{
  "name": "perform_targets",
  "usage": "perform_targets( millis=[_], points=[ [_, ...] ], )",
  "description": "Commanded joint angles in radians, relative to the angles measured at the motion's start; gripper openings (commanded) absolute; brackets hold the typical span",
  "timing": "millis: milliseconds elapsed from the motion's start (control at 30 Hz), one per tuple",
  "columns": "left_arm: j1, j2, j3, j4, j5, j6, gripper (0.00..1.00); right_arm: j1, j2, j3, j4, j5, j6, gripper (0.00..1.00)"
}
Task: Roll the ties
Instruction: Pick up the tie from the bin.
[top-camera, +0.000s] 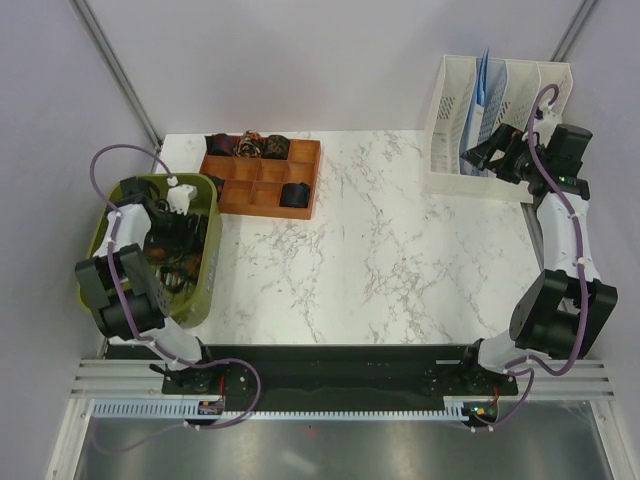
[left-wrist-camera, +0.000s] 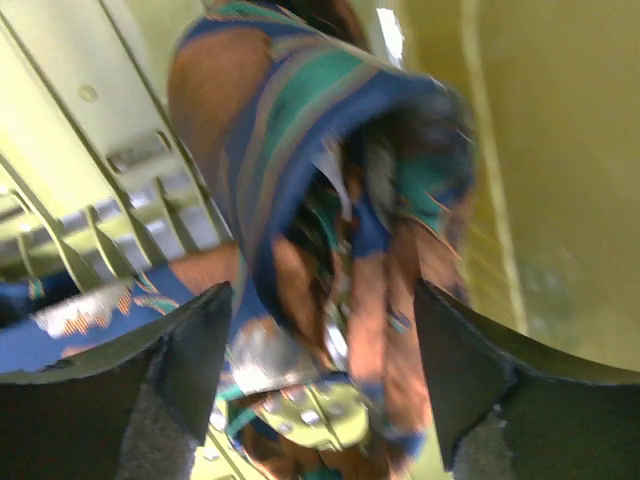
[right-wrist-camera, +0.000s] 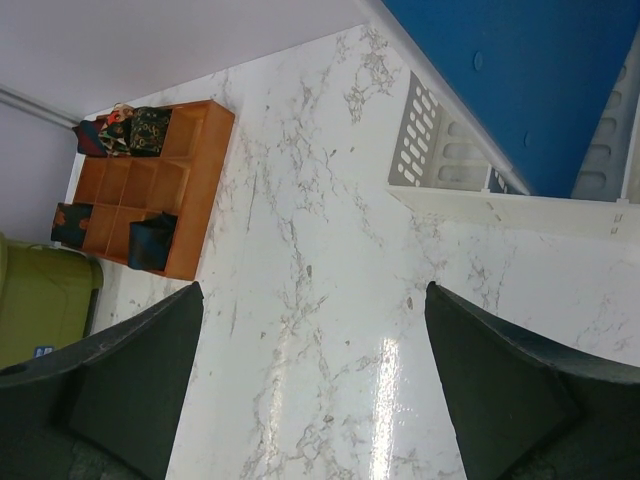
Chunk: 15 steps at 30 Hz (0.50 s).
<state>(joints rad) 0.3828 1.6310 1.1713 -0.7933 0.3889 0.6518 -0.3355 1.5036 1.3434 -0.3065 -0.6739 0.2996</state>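
Observation:
A brown tie with blue and green stripes (left-wrist-camera: 300, 130) lies bunched inside the olive-green basket (left-wrist-camera: 560, 150). My left gripper (left-wrist-camera: 322, 290) reaches down into that basket (top-camera: 205, 290), its jaws wide apart on either side of the bunched fabric, with no pinch showing. More ties (top-camera: 175, 275) lie under the arm in the basket. Rolled ties (top-camera: 295, 195) sit in compartments of the wooden tray (top-camera: 262, 178), also seen in the right wrist view (right-wrist-camera: 150, 240). My right gripper (top-camera: 480, 157) hangs open over the white file rack, holding nothing.
A white file rack (top-camera: 500, 110) with a blue folder (right-wrist-camera: 520, 80) stands at the back right, below the right gripper. The wooden tray (right-wrist-camera: 190, 200) sits at the back left, next to the basket. The basket overhangs the table's left edge.

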Motion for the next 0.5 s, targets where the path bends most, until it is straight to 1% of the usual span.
perform_targets(
  millis=[0,100,133,200,233,300,333,400,433,467],
  points=[
    [-0.021,0.036,-0.021,0.201,-0.100,-0.043,0.76,0.006,-0.008,0.030,0.010,-0.018,-0.022,0.98],
    [-0.042,0.066,-0.030,0.258,-0.140,-0.060,0.67,0.006,-0.008,0.028,0.006,-0.019,-0.024,0.98],
    [-0.047,0.069,-0.033,0.273,-0.162,-0.064,0.58,0.004,-0.008,0.028,0.004,-0.019,-0.024,0.98],
    [-0.053,0.079,-0.027,0.299,-0.170,-0.078,0.47,0.006,-0.005,0.030,0.003,-0.019,-0.024,0.98],
    [-0.050,0.076,-0.022,0.304,-0.180,-0.102,0.32,0.006,-0.006,0.030,0.001,-0.019,-0.022,0.98],
    [-0.045,0.040,0.004,0.309,-0.191,-0.121,0.20,0.006,-0.006,0.030,0.003,-0.021,-0.019,0.98],
    [-0.044,0.015,0.014,0.307,-0.188,-0.142,0.12,0.004,-0.005,0.028,0.003,-0.023,-0.017,0.98],
    [-0.039,-0.040,0.054,0.305,-0.168,-0.161,0.04,0.006,-0.006,0.026,0.004,-0.027,-0.014,0.98],
    [-0.039,-0.096,0.073,0.299,-0.151,-0.182,0.02,0.007,-0.006,0.026,0.007,-0.030,-0.011,0.98],
    [-0.039,-0.118,0.121,0.293,-0.141,-0.198,0.02,0.007,-0.005,0.026,0.009,-0.032,-0.008,0.98]
  ],
)
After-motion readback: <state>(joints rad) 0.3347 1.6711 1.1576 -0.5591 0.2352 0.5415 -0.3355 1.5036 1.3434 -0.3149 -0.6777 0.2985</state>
